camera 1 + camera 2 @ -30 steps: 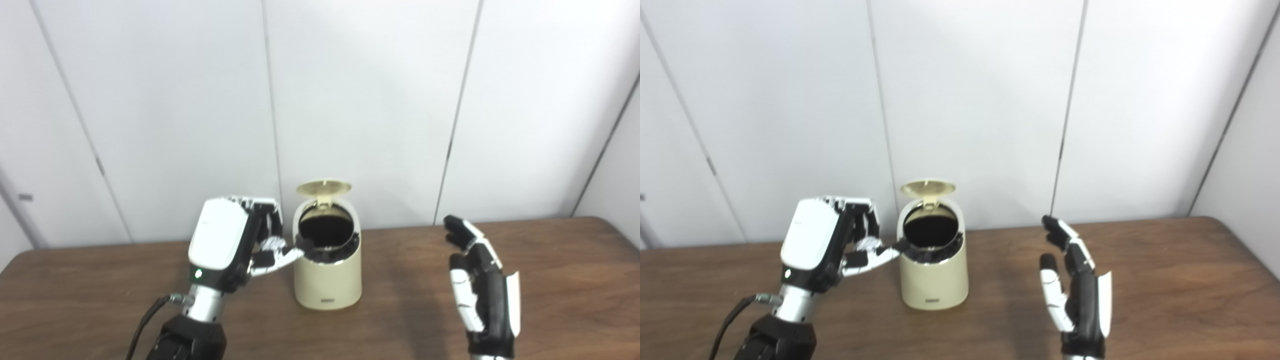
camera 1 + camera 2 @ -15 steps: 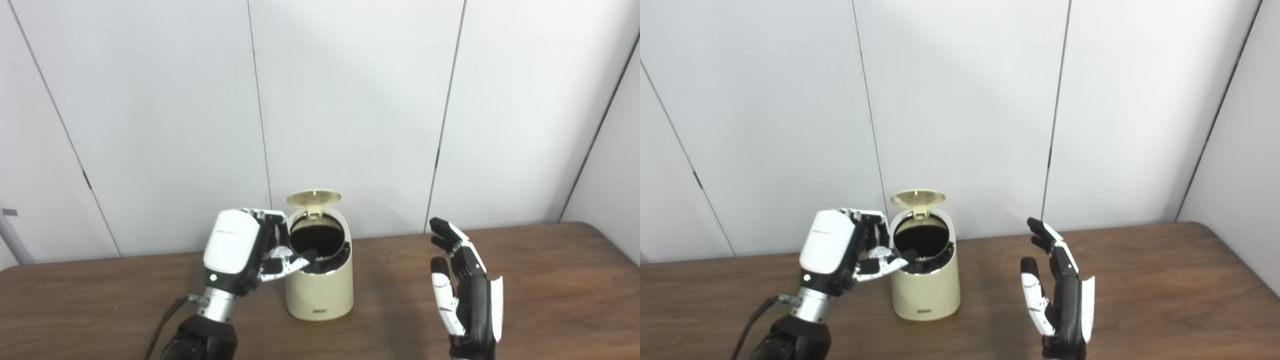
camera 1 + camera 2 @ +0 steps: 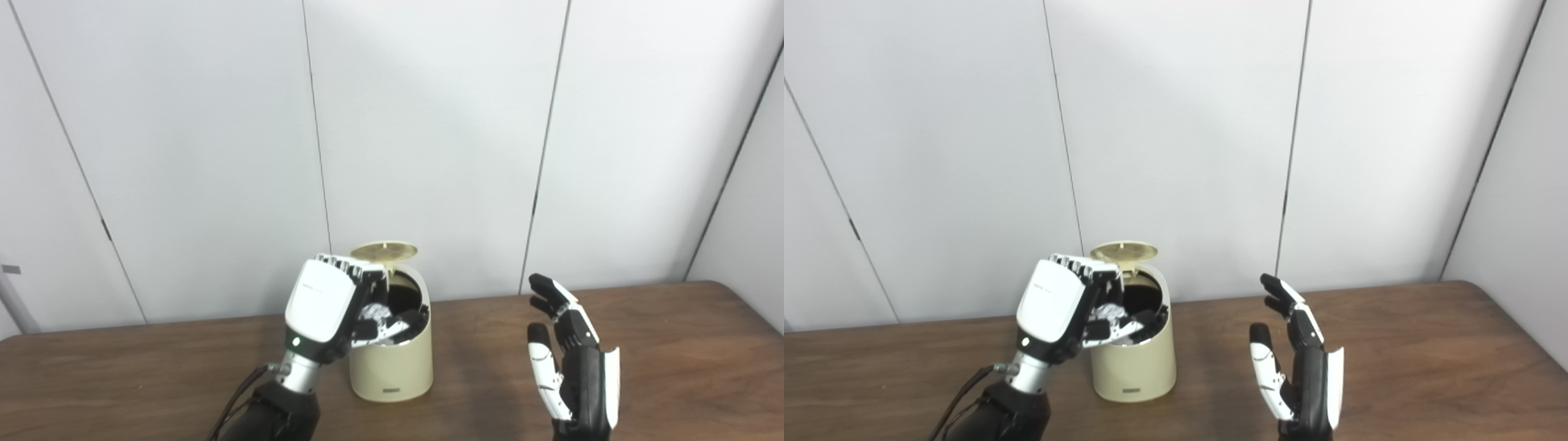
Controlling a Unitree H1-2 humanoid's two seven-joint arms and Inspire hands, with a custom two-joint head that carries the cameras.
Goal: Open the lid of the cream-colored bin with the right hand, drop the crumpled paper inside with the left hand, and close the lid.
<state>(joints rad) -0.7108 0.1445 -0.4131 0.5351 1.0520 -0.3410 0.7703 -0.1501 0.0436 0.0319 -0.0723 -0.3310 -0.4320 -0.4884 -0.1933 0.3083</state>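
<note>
- Left eye view and right eye view are both filled by a brown wooden bench [image 3: 674, 367] set against a wall of white panels [image 3: 429, 122].
- A cream-colored bin [image 3: 392, 361] is seen upright near the middle of the bench, with its round lid [image 3: 384, 250] raised and tilted back over the far edge of the dark opening.
- The left robot hand [image 3: 334, 306] is held over the near-left part of the bin's mouth, with its white back turned to the cameras and its fingers curled downward.
- The crumpled paper [image 3: 1107, 312] is pinched within those curled fingers, above the rim of the opening and partly hidden by the hand.
- The right robot hand [image 3: 572, 367] is raised to the right of the bin, well apart from it, with its fingers spread and nothing held.
- A dark cable [image 3: 961, 398] is seen running along the left forearm.
</note>
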